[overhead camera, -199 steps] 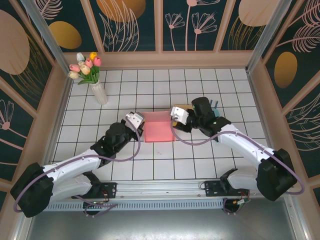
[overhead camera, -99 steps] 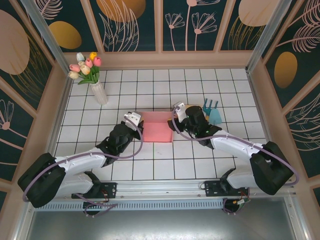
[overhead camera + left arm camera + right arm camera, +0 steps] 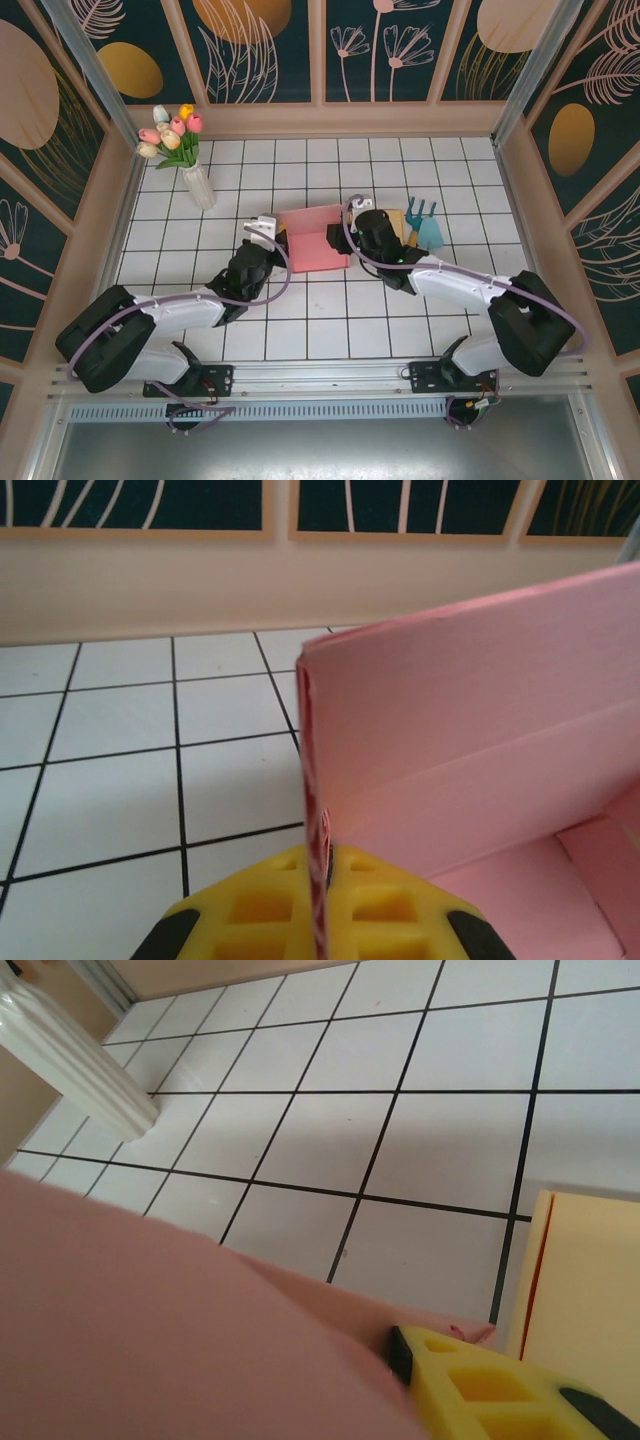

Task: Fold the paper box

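Note:
The pink paper box [image 3: 315,240] sits mid-table between both arms, its back wall raised. My left gripper [image 3: 270,240] is at its left side. In the left wrist view the yellow fingers [image 3: 250,915] are shut on the thin edge of the box's left wall [image 3: 312,740]; the pink inside [image 3: 480,740] stretches to the right. My right gripper [image 3: 354,232] is at the box's right side. In the right wrist view a pink panel [image 3: 170,1330] lies against one yellow finger [image 3: 490,1390] and hides the other finger.
A white vase [image 3: 199,186] of tulips stands at the back left, also seen as the white vase [image 3: 70,1060] in the right wrist view. A tan card [image 3: 590,1290] and a teal object [image 3: 428,226] lie right of the box. Wooden walls ring the tiled table.
Both grippers have moved in and away from the bases. The right one went slightly left and back. The back wall has tipped up and the box now sits farther back.

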